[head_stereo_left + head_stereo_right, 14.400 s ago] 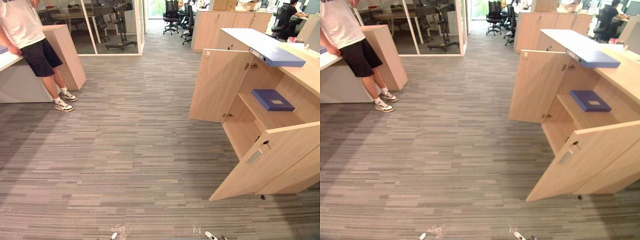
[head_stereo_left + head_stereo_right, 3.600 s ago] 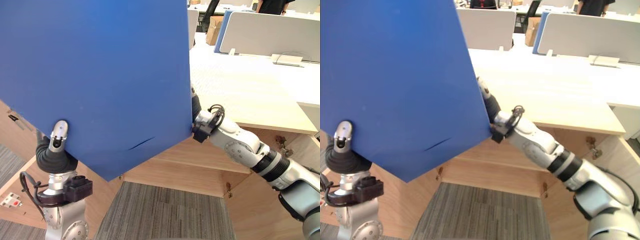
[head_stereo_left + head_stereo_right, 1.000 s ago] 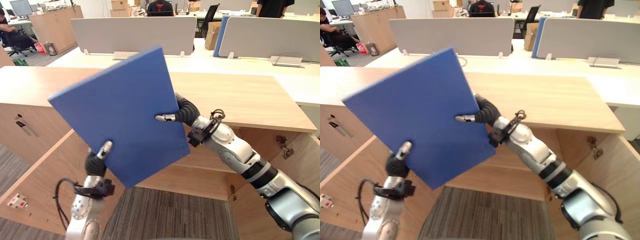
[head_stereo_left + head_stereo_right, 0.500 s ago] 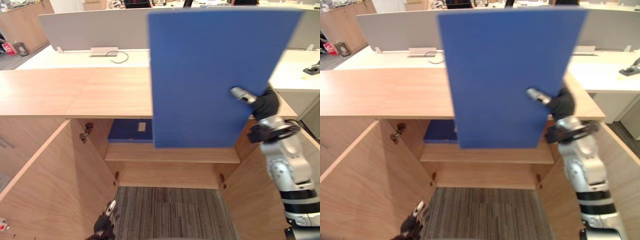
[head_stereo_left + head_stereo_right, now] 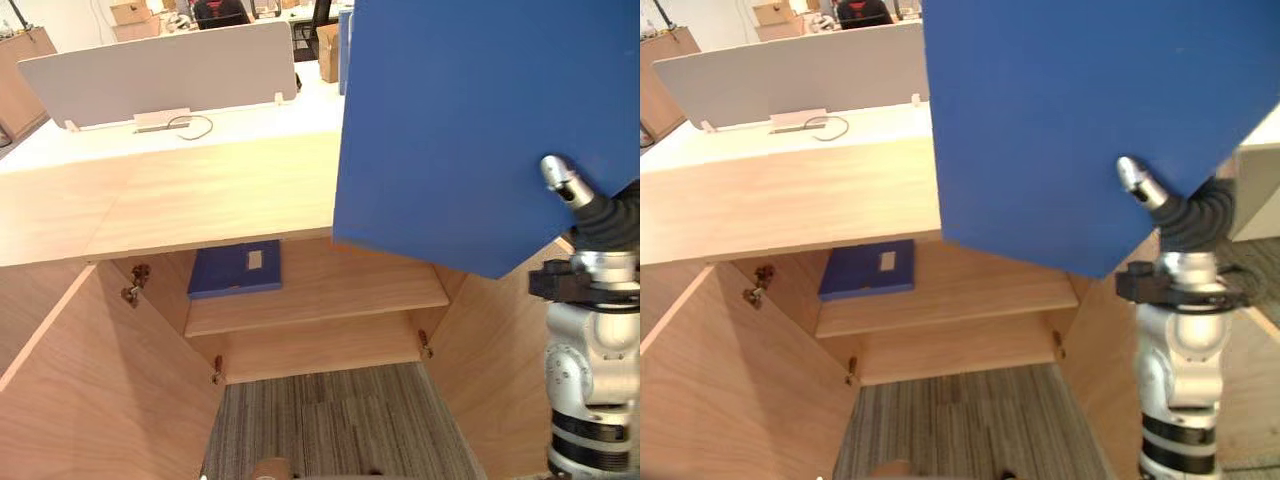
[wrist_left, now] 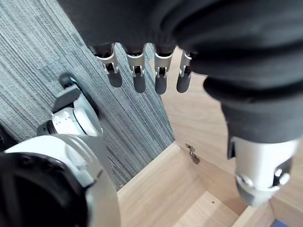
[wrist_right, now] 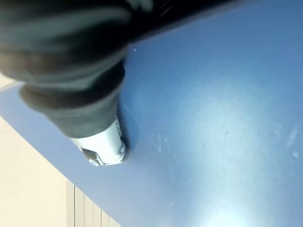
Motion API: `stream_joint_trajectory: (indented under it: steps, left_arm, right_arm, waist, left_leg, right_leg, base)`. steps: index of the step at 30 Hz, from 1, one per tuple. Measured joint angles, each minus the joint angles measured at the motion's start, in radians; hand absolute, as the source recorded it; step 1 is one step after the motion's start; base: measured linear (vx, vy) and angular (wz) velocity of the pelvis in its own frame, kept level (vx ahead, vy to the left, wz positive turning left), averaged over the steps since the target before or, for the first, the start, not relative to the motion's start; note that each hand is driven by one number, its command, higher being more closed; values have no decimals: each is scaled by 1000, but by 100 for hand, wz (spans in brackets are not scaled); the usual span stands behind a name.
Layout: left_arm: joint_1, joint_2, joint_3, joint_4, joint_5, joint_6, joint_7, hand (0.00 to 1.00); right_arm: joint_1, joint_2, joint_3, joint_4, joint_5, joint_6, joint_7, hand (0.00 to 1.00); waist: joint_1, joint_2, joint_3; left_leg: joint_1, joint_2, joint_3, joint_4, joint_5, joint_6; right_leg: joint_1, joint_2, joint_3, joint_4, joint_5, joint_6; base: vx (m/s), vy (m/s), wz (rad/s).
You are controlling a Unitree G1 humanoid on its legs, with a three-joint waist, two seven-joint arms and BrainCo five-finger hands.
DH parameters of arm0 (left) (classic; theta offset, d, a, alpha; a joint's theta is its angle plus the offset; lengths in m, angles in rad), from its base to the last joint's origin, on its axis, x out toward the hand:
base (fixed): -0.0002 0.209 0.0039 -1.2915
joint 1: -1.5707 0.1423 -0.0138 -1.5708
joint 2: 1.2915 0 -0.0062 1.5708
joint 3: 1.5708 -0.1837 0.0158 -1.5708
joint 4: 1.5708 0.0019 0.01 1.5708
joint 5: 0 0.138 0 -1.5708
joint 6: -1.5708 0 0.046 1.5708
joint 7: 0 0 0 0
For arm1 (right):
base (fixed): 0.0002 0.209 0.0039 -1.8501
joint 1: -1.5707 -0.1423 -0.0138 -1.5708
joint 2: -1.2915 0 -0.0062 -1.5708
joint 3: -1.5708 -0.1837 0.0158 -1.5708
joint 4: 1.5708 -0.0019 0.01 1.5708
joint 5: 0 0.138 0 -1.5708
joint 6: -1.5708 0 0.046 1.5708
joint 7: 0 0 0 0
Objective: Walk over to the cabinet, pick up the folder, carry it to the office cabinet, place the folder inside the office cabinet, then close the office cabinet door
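Plain blue folder is held up in the air, tilted, with its flat face toward the camera, over the right part of the office cabinet. It is pinched near its lower right edge by the right robot hand. The cabinet is open, with the left door and right door both swung outward. A second blue folder with a pale label is laid flat at the left end of the inner shelf.
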Motion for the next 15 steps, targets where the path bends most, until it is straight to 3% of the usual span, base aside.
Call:
stream_joint_trajectory:
  steps: [1, 2, 5, 7, 11, 15]
  left_arm:
    - [0, -2, 0, 1, -1, 0, 5, 0]
    - [0, -4, 1, 11, -6, 1, 9, 0]
    - [-17, 2, 17, 18, -18, -4, 16, 0]
    - [-37, 13, -7, 20, -17, -9, 16, 0]
    - [-50, 31, -71, 19, -23, -23, 16, 0]
    - [-49, 46, -109, 26, -43, -25, 16, 0]
  right_arm:
    - [13, 8, 16, -3, 0, 0, -3, 100]
    - [42, 19, 50, -7, -2, 0, -1, 100]
    - [126, 47, 165, -35, -82, 6, 21, 100]
    - [122, 44, 218, -27, -144, 9, 34, 100]
    - [50, 35, 297, 67, -269, 10, 61, 100]
    - [33, -7, 435, 133, -384, 16, 101, 100]
  waist:
    - [4, 4, -3]
    - [7, 14, -11]
    - [7, -51, -59]
    - [9, -62, -65]
    - [12, -56, -69]
    - [12, -55, -57]
  left_leg:
    - [2, 1, 1, -52, 13, -2]
    - [2, 12, -1, -108, 73, 24]
    - [25, -34, 17, -223, 147, 41]
    - [63, -69, 23, -293, 186, 64]
    - [97, -119, 38, -341, 191, 71]
    - [163, -127, 52, -353, 188, 74]
  right_leg:
    - [-2, 6, 1, 0, -2, 3]
    - [-3, 25, 6, -7, -2, 12]
    - [-14, -28, 12, -36, 16, 52]
    - [-22, -62, 12, -17, 1, 78]
    - [-66, -114, 13, 74, -55, 114]
    - [-165, -129, 12, 341, -93, 100]
  base:
    - [30, 134, -37]
    - [64, 169, -34]
    - [155, 144, -9]
    - [242, 145, 6]
    - [157, 150, -7]
    - [85, 109, -30]
